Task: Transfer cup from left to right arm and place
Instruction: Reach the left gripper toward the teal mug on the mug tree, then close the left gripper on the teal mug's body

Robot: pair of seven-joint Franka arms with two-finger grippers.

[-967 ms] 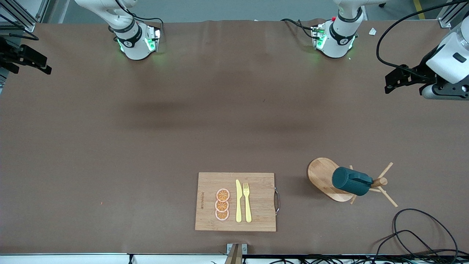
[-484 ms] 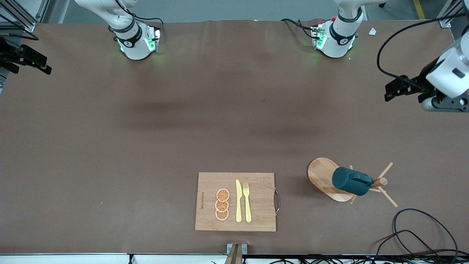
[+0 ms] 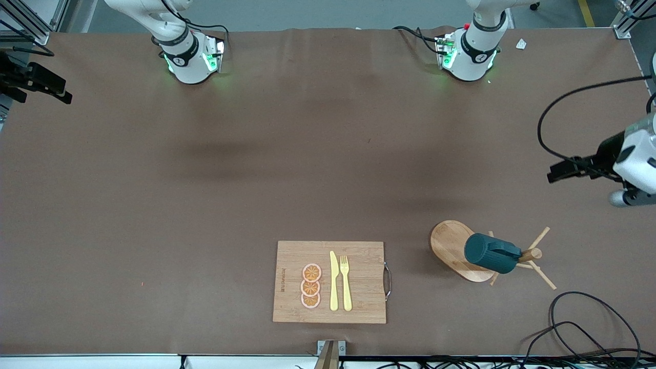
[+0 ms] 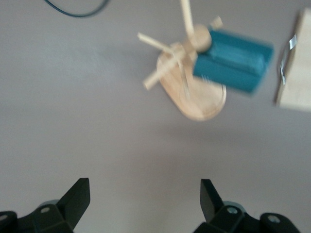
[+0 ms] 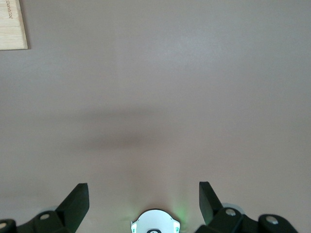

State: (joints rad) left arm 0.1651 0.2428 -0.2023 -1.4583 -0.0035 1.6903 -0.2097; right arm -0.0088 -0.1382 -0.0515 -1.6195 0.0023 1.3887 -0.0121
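A robotics lab, set up for tabletop trials. Two white arm bases [image 3: 188, 56] with green status lights are bolted along one edge of a wide worktop [image 3: 256, 169] covered in plain brown sheeting. Aluminium frame struts [image 3: 31, 20] stand at the corner, loose black cables [image 3: 589, 323] trail at the edge, and what is probably a painted concrete floor shows past the worktop.

My left end effector [image 4: 141, 206] is cut off by the wrist view's edge, showing only its spread finger tips. The cup [image 4: 232, 60] there is smeared by blur, its handle indistinct. The cutting board [image 5: 12, 24] shows only a corner in my right wrist view.
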